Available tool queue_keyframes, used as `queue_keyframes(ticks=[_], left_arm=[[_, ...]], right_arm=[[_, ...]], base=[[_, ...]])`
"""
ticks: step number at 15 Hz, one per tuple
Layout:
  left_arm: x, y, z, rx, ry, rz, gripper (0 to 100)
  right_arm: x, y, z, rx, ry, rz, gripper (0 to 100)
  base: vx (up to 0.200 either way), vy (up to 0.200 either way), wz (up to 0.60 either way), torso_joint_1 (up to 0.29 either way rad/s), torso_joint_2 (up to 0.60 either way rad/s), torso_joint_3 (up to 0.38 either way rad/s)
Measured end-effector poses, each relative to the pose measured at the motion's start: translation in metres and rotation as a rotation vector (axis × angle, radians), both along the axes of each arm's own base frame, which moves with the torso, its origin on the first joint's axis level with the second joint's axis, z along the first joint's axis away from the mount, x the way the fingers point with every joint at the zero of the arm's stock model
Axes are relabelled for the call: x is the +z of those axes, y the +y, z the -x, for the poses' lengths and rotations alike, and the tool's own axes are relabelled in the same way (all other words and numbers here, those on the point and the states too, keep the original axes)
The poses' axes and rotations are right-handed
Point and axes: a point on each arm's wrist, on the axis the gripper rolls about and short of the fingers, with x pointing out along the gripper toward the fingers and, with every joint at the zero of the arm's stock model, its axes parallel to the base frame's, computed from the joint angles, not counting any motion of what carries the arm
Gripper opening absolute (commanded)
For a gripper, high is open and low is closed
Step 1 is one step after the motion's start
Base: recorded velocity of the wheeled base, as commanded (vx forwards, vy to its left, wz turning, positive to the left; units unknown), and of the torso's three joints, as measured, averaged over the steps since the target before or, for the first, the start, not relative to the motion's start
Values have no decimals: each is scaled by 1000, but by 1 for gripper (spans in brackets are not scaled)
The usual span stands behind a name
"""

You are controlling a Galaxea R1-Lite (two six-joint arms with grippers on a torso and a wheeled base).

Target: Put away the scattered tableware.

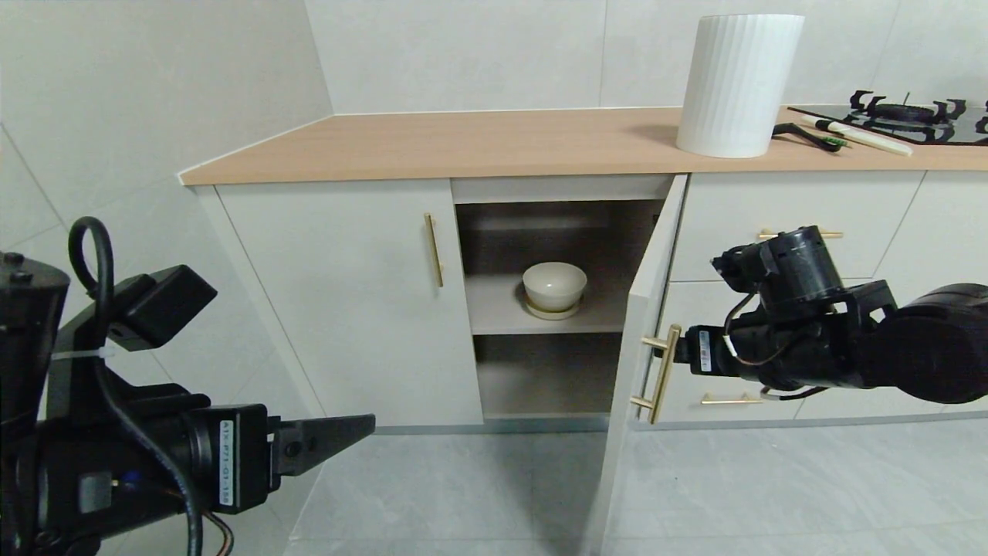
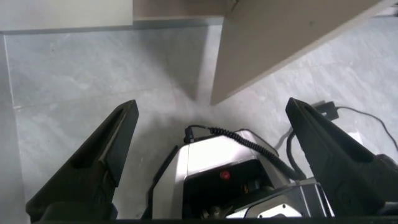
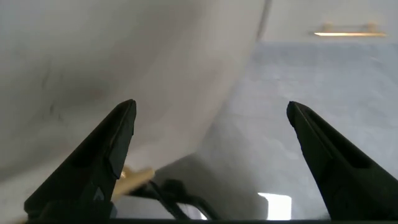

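Right gripper (image 3: 210, 107): fingers spread wide, holding nothing, just beside the gold handle (image 1: 660, 373) of the open cabinet door (image 1: 644, 286). Left gripper (image 2: 211, 104): likewise wide and empty, low over the floor (image 1: 463, 486). Bowl (image 1: 553, 285) sits upright on a small plate (image 1: 552, 313) on the cabinet's upper shelf (image 1: 494, 313).

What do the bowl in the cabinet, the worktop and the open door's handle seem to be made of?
Bowl: probably glazed ceramic, cream, with a soft sheen.
Worktop: wood or wood-look laminate, matte light brown; I cannot tell which.
Handle: likely metal with a brass-coloured finish, a thin bar with bright edges.
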Motion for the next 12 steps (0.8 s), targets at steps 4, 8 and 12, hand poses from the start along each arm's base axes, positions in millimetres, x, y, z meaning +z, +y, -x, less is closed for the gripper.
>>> queue_keyframes(ticks=[4, 8, 12], left_arm=[[-1, 0, 0, 0, -3, 2, 100], [-1, -1, -1, 1, 0, -1, 100], [-1, 0, 0, -2, -1, 0, 100]], right_arm=[[-7, 12, -16, 22, -37, -114, 100], [-20, 16, -24, 10, -9, -138, 100], [-30, 28, -34, -5, -48, -210, 100]], base=[[0, 0, 0, 0, 0, 0], [0, 0, 0, 0, 0, 0], [150, 0, 0, -1, 2, -1]])
